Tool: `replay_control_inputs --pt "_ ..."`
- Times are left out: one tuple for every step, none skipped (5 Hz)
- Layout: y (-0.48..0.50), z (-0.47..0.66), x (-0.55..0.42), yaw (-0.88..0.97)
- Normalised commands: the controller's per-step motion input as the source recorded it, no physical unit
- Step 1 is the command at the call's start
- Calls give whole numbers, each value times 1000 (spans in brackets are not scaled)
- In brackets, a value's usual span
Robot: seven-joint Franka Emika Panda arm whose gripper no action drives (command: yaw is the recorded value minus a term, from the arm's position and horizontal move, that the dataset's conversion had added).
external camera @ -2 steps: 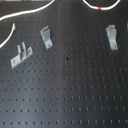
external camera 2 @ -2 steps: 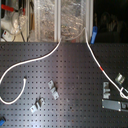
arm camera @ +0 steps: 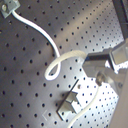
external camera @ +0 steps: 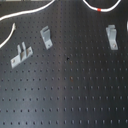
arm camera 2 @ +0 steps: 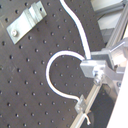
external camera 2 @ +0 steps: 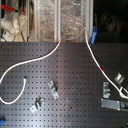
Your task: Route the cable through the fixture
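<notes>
fixture at the first exterior view's right, upright, slot empty. cable well apart across the top of the surface, red band far right. in the second wrist view, seemingly pinched in the gripper, looping beside it. likely needs a long carry to the slot.

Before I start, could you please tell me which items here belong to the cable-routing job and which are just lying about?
For the job:
- cable, white with a red band
- fixture, the narrow clip with two close prongs

Lying about:
- wide low bracket with two spaced posts
- slanted bracket with a bent top
</notes>
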Motion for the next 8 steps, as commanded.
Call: replay_control_inputs --pt "-13 499 -80 0" --pt "0 20 0 0" --pt "71 201 -467 9" --pt "44 208 -506 140" --pt "28 -1 -2 0" --pt "82 418 -270 0" --pt "156 334 -360 34" --pt "181 224 -253 217"
